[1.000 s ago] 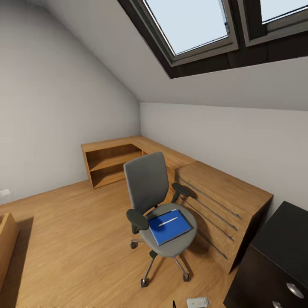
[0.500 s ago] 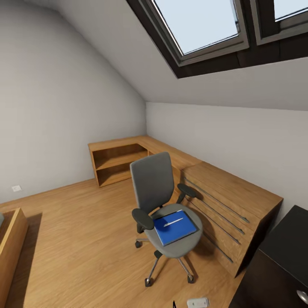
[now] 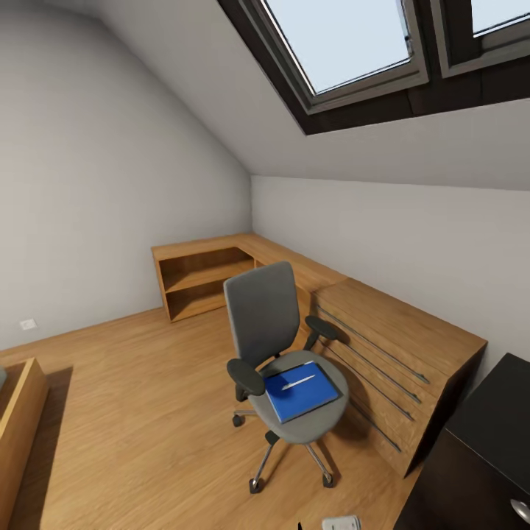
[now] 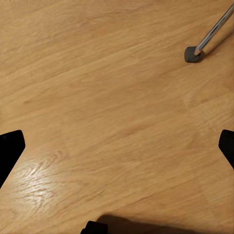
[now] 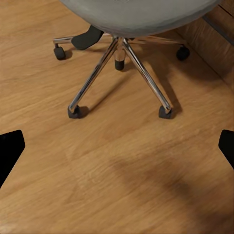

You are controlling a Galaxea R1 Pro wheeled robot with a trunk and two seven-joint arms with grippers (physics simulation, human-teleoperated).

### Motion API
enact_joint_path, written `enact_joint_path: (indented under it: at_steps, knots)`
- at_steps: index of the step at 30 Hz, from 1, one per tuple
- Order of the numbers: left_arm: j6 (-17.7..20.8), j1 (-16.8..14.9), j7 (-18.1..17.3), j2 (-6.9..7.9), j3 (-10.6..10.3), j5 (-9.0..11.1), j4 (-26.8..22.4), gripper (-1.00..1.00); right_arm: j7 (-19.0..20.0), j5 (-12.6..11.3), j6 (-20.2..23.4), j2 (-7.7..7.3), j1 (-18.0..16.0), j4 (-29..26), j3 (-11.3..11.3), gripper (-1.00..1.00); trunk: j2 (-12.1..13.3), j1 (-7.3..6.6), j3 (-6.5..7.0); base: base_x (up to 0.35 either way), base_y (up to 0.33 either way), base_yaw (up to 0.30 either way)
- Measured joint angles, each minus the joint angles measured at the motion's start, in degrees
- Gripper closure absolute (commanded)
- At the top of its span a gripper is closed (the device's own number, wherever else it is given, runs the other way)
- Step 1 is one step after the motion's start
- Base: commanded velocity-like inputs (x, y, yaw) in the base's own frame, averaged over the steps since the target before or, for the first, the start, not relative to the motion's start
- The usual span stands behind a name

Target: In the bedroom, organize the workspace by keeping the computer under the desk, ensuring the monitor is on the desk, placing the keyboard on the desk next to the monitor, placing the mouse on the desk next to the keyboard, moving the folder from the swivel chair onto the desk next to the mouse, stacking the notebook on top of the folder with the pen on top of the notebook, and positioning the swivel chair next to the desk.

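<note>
Folder not yet collected, both arms free.

We judge the task barely begun: the folder point(image 3: 302, 391) lies mid-seat on the swivel chair point(image 3: 274, 346), a pen point(image 3: 297, 382) resting on it; our left gripper point(image 4: 117, 146) and right gripper point(image 5: 117, 146) are spread wide, holding nothing above bare floor point(image 4: 97, 97).

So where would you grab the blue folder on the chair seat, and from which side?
Pinch the folder's front edge near the seat rim, coming from the open front of the swivel chair: it lies flat, armrests flank it, and a pen rests on top.
</note>
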Motion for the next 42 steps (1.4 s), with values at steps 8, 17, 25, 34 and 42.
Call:
enact_joint_path:
  at_steps: [8, 17, 25, 34, 42]
  knots:
    - [-0.1, 0.0, 0.0, 0.0, 0.0, 0.0, 0.0, -1.0, -0.1, -0.2, -0.1, 0.0, 0.0, 0.0, -0.1, -1.0, 0.0, -0.02, 0.0, 0.263, 0.0, 0.0]
    - [-0.1, 0.0, 0.0, 0.0, 0.0, 0.0, 0.0, -1.0, -0.1, -0.2, -0.1, 0.0, 0.0, 0.0, 0.0, -1.0, 0.0, -0.03, 0.0, 0.258, 0.0, 0.0]
    - [-0.1, 0.0, 0.1, 0.15, 0.2, -0.1, 0.0, -1.0, -0.1, -0.2, -0.1, -0.1, 0.0, -0.1, -0.1, -1.0, 0.0, -0.03, 0.0, 0.325, 0.0, 0.0]
    - [0.1, 0.0, 0.4, 0.47, 0.9, -0.3, -0.3, -1.0, -0.2, -0.1, -2.0, -0.42, 0.0, -0.6, -0.4, -1.0, 0.0, 0.0, 0.0, 0.12, 0.0, 0.0]
    - [0.8, -3.1, 0.0, 2.29, 2.9, -0.3, -1.4, -1.0, -1.1, -0.5, -1.6, -3.01, -0.1, -9.7, -2.0, -1.0, 0.0, 0.0, 0.01, 0.008, 0.0, 0.0]
